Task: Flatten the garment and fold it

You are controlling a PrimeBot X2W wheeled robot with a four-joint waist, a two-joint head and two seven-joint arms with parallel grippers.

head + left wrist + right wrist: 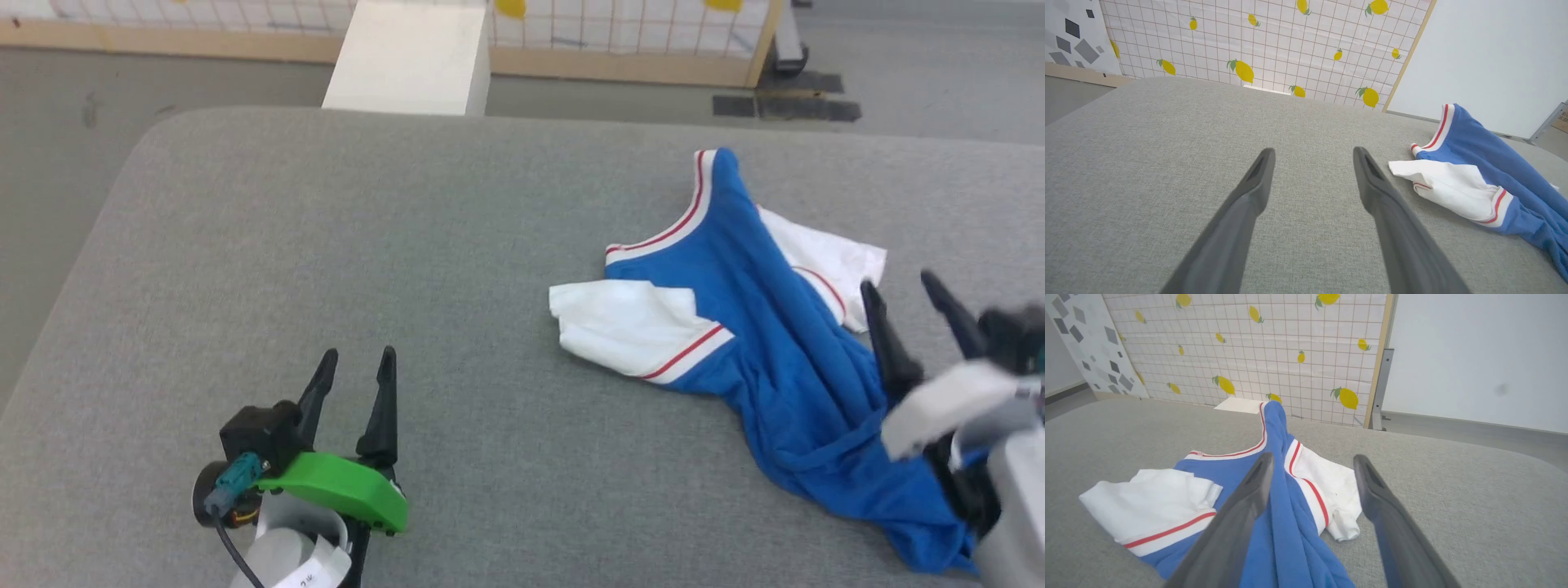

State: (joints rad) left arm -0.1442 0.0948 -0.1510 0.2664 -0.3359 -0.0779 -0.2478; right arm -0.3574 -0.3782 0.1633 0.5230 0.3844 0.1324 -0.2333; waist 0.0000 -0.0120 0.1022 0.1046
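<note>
Jaws wide apart on both arms, and neither has hold of anything. Our garment [784, 359] lies on the right half of the table [408, 245], nowhere near flat. The blue body is bunched into a long ridge, from the striped neckline at the far end down to a twisted hem at the near right edge. One white sleeve [629, 322] splays out to the left, the other pokes out on the ridge's right side. Our right gripper [900, 282] hangs over that ridge, which runs up between its fingers in the right wrist view; whether they brush the cloth we cannot tell. Our left gripper [359, 353] sits well apart from it, over bare table at the near left. Beyond the table's far edge we see a white box [408, 57] and a lemon-print panel [620, 24].

We judge this to be the flattening step, with folding not yet begun. As we read it, each gripper next needs an edge: the hem for the right, the near sleeve or shoulder for the left. Then comes a pull apart to spread the body. The left arm has a long reach across first, and pinching one layer rather than the whole bunch looks the tricky part
</note>
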